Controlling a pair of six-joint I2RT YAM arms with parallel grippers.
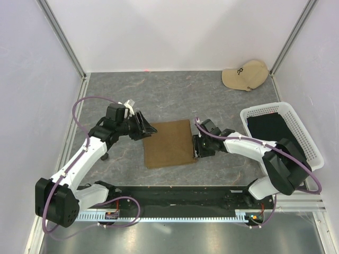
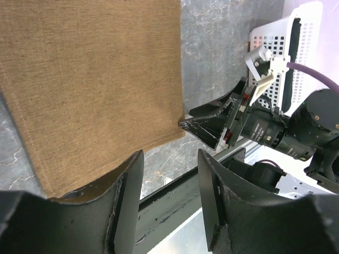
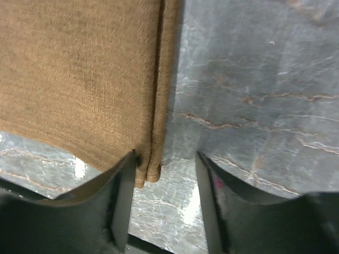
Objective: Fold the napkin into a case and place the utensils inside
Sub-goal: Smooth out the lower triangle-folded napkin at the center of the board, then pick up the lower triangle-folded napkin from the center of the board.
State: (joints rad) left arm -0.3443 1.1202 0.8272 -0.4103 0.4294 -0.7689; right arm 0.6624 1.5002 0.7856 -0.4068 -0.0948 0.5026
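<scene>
A plain olive-brown soft cloth napkin (image 1: 168, 144) lies flat on the grey stone-look bench (image 1: 175, 95), about in the middle, between the two arms. From above it looks like a neat shape with four sides, a bit turned, and it has no bumps. Its colour is dull, not shiny, and up close you can see the little threads of the weave (image 2: 95, 79). In the right wrist view the cloth (image 3: 79, 79) has two layers at one edge, one lying on the other, so it is folded over there. That edge runs straight, and the near end curls up a tiny bit. The left tool (image 1: 148, 128) is at the far left corner of the napkin. Its two fingers are apart (image 2: 169, 159) with nothing between them, and they are held high above the cloth. The right tool (image 1: 195, 147) is at the right edge of the napkin. Its fingers are apart too (image 3: 165, 159), and the doubled edge lies right by one finger; it may be touching the cloth, but that is hard to tell. A beige cloth baseball cap (image 1: 244, 75) sits in the far right corner. A white plastic mesh basket (image 1: 307, 132) stands on the right with some black fabric (image 1: 270, 129) in it.
</scene>
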